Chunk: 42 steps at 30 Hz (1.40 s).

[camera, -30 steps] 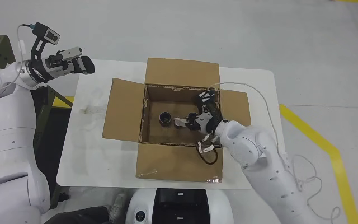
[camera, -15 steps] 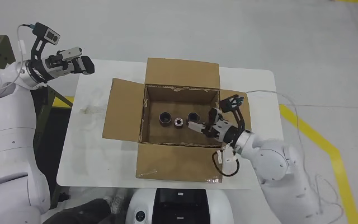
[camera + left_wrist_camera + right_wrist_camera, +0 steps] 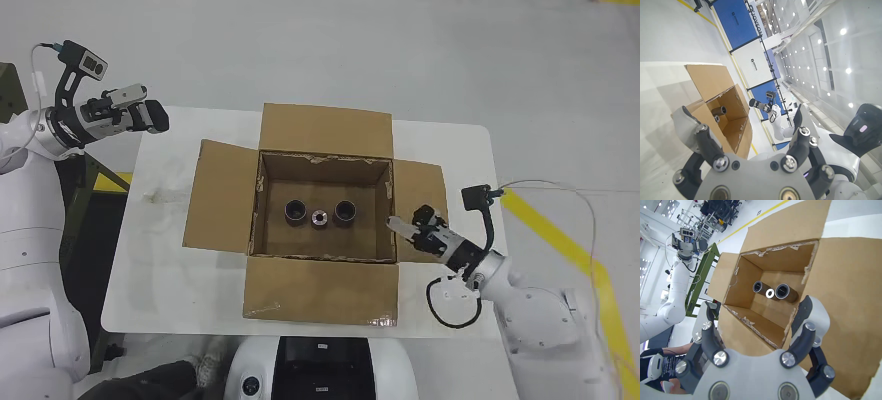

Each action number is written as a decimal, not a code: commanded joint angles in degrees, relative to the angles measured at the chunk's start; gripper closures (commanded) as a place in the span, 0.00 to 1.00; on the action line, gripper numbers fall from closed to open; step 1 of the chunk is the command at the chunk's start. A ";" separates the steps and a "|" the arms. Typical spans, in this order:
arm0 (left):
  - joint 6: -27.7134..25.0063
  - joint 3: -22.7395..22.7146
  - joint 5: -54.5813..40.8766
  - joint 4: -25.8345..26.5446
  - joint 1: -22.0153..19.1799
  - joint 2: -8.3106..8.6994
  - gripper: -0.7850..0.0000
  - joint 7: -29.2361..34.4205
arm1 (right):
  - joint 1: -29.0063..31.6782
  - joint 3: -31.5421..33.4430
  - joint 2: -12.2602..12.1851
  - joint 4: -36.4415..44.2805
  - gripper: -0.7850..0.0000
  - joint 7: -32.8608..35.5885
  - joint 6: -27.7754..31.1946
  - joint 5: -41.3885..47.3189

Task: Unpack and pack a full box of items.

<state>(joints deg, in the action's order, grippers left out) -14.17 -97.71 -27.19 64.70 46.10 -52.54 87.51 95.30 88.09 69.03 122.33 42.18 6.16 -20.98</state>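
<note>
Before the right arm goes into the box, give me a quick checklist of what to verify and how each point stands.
1. Box flaps all folded out, opening clear: ok.
2. Right gripper outside the box, above its side flap, jaws open and empty: ok.
3. Left gripper beyond the far corner of the table, away from the box, jaws open and empty: ok.
4. Two tubes upright on the box floor: ok.
5. Small metal piece between the tubes, with enough room for the jaws around it: cannot tell.
</note>
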 commanded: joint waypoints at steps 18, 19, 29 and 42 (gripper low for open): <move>0.00 0.00 0.00 0.00 0.00 0.00 0.00 0.00 | 6.19 10.47 -0.80 -7.18 0.00 -4.17 1.01 11.87; 0.00 0.00 0.00 0.00 0.00 0.00 0.00 0.00 | 6.19 10.60 -0.83 -7.82 0.00 -4.19 1.15 12.28; 0.00 0.00 0.00 0.00 0.00 0.00 0.00 0.00 | 4.32 9.00 -1.07 -14.45 0.00 -2.94 2.91 15.77; 0.00 0.00 0.00 0.00 0.00 0.00 0.00 0.00 | 3.73 8.52 -1.44 -14.60 0.00 -1.55 7.91 21.14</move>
<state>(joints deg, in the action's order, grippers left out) -14.17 -97.71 -27.19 64.70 46.10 -52.54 87.51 98.96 96.49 67.60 107.47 40.66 13.77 -0.21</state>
